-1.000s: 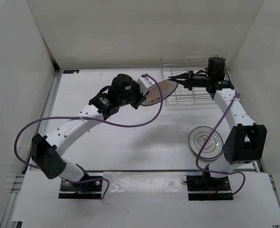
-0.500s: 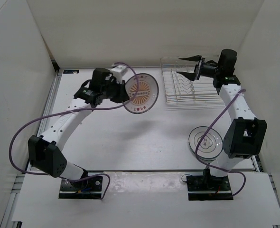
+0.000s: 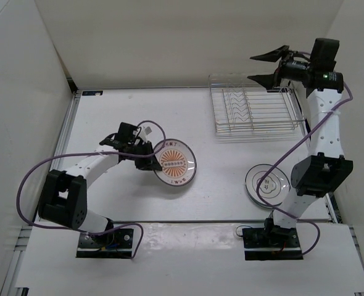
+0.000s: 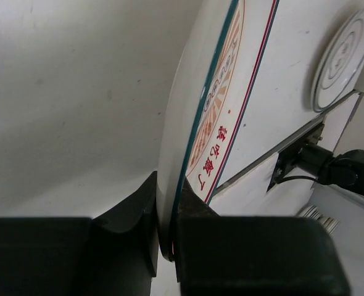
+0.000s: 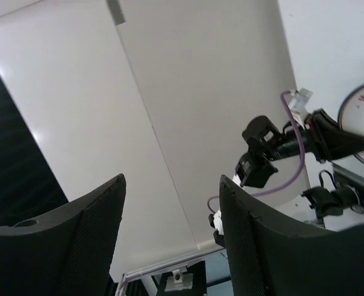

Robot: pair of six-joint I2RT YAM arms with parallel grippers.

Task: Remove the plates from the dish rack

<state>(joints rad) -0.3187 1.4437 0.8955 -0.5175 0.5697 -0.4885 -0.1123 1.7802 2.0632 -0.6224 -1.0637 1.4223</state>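
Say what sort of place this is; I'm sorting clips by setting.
Probably a robotics lab cell, not a kitchen: white walls box in a white table, with two white robot arms bolted at its edge and a silvery wire dish rack on it.

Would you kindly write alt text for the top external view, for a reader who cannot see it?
The left gripper grips an orange-centred plate by its rim, low over the table. The right gripper hangs open and empty, high above the dish rack, which shows no plates; a black-ringed plate lies flat at the near right.
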